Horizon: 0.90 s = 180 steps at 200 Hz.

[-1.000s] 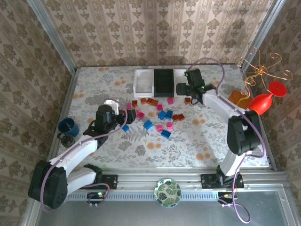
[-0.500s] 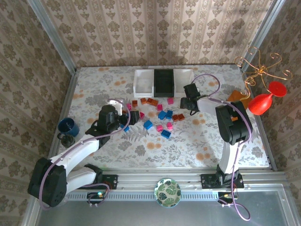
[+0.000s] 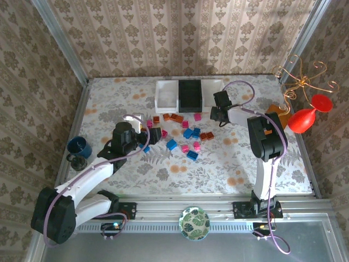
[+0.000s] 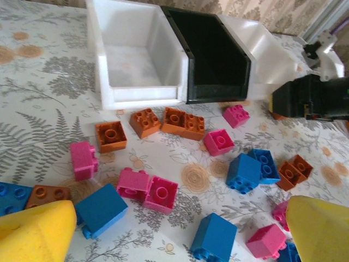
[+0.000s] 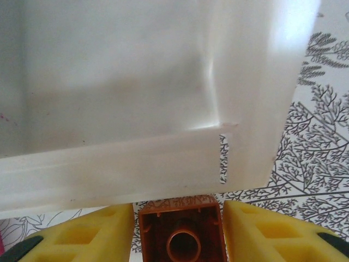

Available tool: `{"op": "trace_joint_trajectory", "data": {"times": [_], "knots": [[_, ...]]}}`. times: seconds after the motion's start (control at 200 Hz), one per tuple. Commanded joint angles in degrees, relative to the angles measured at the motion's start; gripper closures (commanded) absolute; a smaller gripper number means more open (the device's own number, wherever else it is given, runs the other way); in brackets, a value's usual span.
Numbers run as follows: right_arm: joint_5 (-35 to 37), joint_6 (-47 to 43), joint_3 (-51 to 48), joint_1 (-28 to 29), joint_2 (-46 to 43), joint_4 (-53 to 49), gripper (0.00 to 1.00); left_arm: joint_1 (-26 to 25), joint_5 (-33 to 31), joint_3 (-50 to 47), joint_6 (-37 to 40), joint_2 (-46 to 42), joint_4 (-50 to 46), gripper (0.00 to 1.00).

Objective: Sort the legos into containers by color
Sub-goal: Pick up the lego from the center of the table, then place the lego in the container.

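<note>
Orange brick (image 5: 180,232): its hollow underside, with a round tube in the middle, is turned toward the right wrist camera.
Place: it lies just beside the outer wall of the right white tray (image 5: 136,109), outside it, on the fern-patterned table (image 5: 316,136).
Right claw (image 5: 179,218): the yellow fingers are closing on two opposite sides of the orange brick, not yet gripping it.
Trays: the left white tray (image 4: 142,95), the black tray (image 4: 218,95) and the right white tray are set touching in a row.
Loose bricks (image 4: 161,194): blue, pink and orange pieces are scattered on the table in front of the trays.
Left claw (image 4: 177,226): it is spread wide over the loose bricks.
Cut off or hidden: the orange brick's lower part is cropped by the frame edge. Bricks at the bottom of the left wrist view are partly covered by the yellow fingers.
</note>
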Motion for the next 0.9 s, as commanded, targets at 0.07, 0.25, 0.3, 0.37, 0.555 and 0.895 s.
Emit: {"op": "trace_joint_trajectory", "data": {"times": [0.07,0.25,0.3,0.37,0.555,0.895], "knots": [[-1.41,-0.19,2.73,-0.39,1.63,-3.54,0.54,-1.21,7.43,4.90,0.50,3.94,0.38,0.00],[-2.65,-0.64,1.86,-0.35,0.89,-2.98,0.65,-2.77,8.18,8.38,0.31,7.46,-0.61,0.00],[-3.85,-1.22,0.61,-0.32,-0.62,-2.08,0.69,-3.20,8.22,9.05,0.25,7.86,-0.60,0.00],[-5.34,-1.68,-2.48,-0.23,-4.23,-0.29,0.72,-3.61,8.19,10.11,0.55,8.26,-0.59,0.00],[-10.76,0.33,-9.10,-0.24,-15.19,5.38,0.74,-3.90,7.48,12.45,0.90,10.08,0.41,0.00],[-7.11,1.22,11.43,-1.50,-0.03,7.46,0.73,-4.21,7.67,14.59,0.59,11.83,0.86,0.00]]}}
